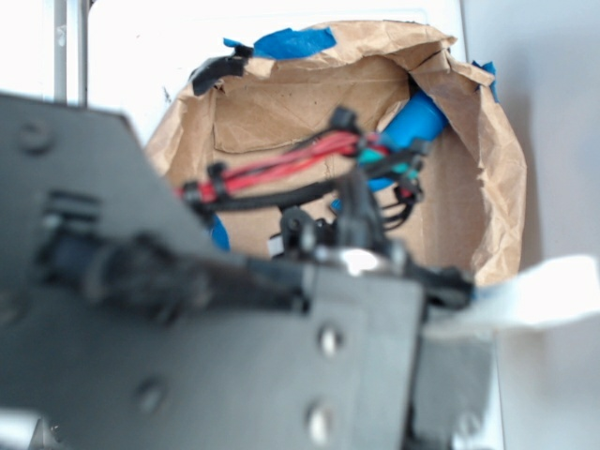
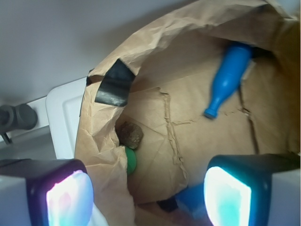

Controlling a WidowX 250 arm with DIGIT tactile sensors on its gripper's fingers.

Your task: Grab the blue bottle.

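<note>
Wrist view only: brown lump [image 2: 130,134], green object [image 2: 131,160] inside paper bag [image 2: 155,52]. Blue bottle [image 2: 229,77] on bag floor, far right corner, well apart from pincer [image 2: 148,195], spread wide, empty.

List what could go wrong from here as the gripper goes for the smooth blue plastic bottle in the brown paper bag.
1. The blue plastic bottle leans against the crumpled brown paper bag's far wall, so the open gripper may snag paper.
2. It is tilted, neck down; closing on the narrow neck could let it slip.
3. A brown lump, a green object and another blue item lie nearer and might be grabbed instead.
</note>
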